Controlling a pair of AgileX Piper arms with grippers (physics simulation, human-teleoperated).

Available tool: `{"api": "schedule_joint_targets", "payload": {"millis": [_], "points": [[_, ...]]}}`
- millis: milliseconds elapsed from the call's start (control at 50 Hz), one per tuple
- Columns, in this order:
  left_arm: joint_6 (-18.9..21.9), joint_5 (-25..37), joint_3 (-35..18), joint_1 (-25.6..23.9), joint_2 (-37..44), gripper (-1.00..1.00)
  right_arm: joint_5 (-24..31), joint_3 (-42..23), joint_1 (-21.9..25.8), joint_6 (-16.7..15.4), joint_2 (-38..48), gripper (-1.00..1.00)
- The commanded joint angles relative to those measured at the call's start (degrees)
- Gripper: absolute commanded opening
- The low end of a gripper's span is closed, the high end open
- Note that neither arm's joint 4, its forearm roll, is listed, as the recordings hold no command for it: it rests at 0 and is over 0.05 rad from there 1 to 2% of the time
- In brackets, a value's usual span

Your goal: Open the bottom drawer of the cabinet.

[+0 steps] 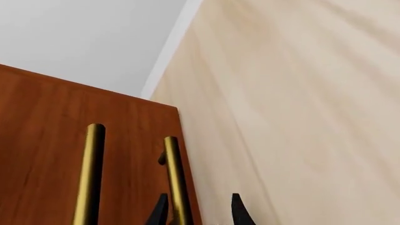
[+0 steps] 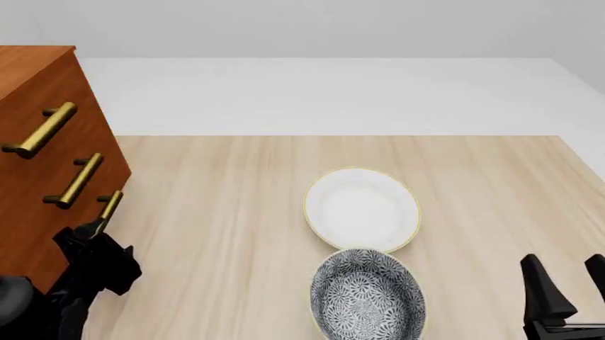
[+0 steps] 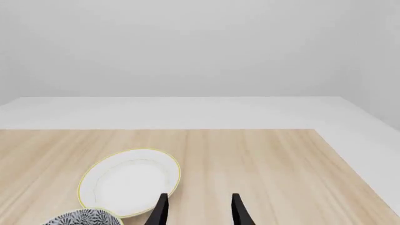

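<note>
Cabinet (image 2: 38, 142) cut off at left edge

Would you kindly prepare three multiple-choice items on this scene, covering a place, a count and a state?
1. Where is the cabinet in the front view?
A. far left
B. centre
C. far right

2. How many brass handles show on it in the front view?
A. one
B. two
C. three

3. How is the right hand?
A. shut on a bowl
B. open, holding nothing
C. gripping a handle

Answers:
1 A, it stands at the table's left edge.
2 C, three bars run down its front.
3 B, its fingers stand apart over bare wood, away from the white bowl and patterned bowl.
</note>
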Motion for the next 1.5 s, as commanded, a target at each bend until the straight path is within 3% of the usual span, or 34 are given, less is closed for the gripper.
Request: {"api": "schedule_joint_targets", "payload": {"millis": [20,1140,1280,1300,1500], "points": [[0.6,0.0,-0.9,1.0,1.5,1.0,0.0,0.0,0.0,0.0,0.0,1.0],[3.3,0.0,-1.8,5.9,4.3,1.0,0.0,0.0,0.0,0.0,0.0,1.0],[1.6,0.0,-1.5,5.3,3.2,1.0,0.0,0.0,0.0,0.0,0.0,1.0],[2.1,0.0,-1.2,5.0,1.9,-1.0,0.0,0.0,0.0,0.0,0.0,1.0],[4.2,0.0,-0.8,3.7,0.9,-1.0,0.0,0.0,0.0,0.0,0.0,1.0]]}}
